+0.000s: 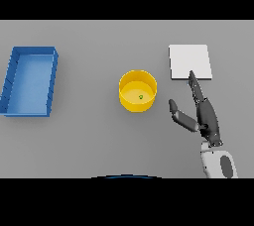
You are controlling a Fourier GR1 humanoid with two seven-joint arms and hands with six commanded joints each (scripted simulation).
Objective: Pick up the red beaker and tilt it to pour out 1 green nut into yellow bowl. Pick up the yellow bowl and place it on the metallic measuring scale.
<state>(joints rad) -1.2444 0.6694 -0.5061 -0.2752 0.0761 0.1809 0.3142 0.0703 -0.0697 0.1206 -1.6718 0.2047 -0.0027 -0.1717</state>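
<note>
Yellow bowl (138, 91) holding green nut (140, 97), right hand (206, 116) spread beside it

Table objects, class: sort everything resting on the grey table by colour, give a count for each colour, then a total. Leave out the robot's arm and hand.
Blue: 1, the blue tray
Yellow: 1, the yellow bowl
Green: 1, the green nut inside the bowl
White: 1, the measuring scale
Total: 4

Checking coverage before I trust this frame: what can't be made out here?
- Red beaker: not in the head view, so its place is unknown.
- Left hand: out of frame.
- Green nut in the yellow bowl: too small to make out its shape.
- Metallic scale: the open right hand has its fingertips over the near edge; no display readable.
- Blue tray: the near wall hides part of the floor.
</note>
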